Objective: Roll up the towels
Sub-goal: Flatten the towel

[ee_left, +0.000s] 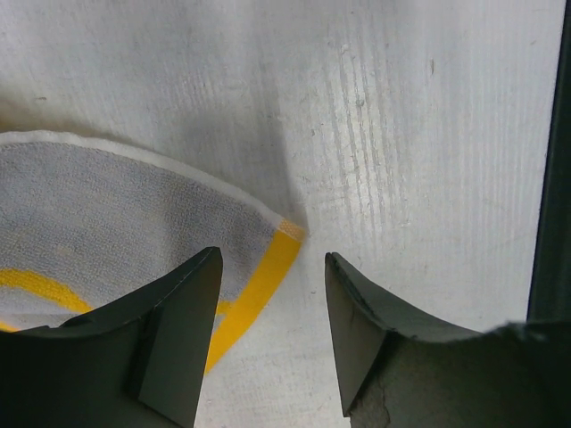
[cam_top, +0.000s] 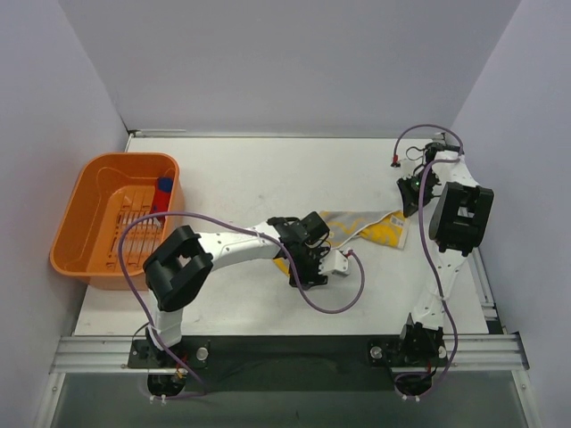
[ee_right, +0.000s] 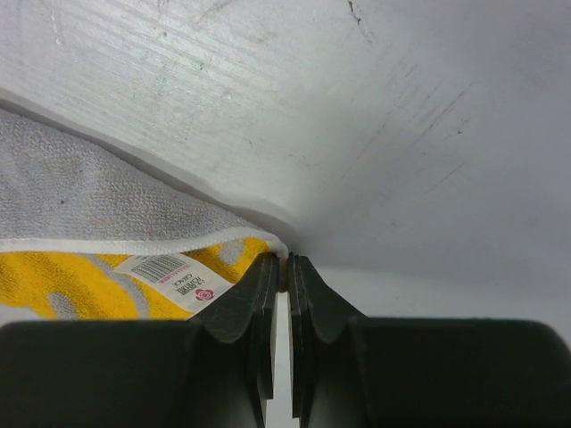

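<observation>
The yellow towel (cam_top: pixel 368 228) lies spread on the table between the two arms. In the left wrist view its corner (ee_left: pixel 116 214) shows grey-white with a yellow band. My left gripper (ee_left: pixel 272 259) is open and low over the table, with that corner just ahead of and between the jaws; it stands at the towel's near-left end (cam_top: pixel 302 272). My right gripper (ee_right: pixel 285 263) is shut on the towel's far-right corner (ee_right: pixel 89 196), beside a barcode label (ee_right: pixel 174 276); in the top view it is at the right (cam_top: pixel 409 203). The red and turquoise towel (cam_top: pixel 163 191) lies in the tub.
The orange plastic tub (cam_top: pixel 89 223) stands at the table's left edge. Purple cables loop from both arms over the table near the front. Grey walls close the back and sides. The table's front edge shows as a dark strip (ee_left: pixel 553 178).
</observation>
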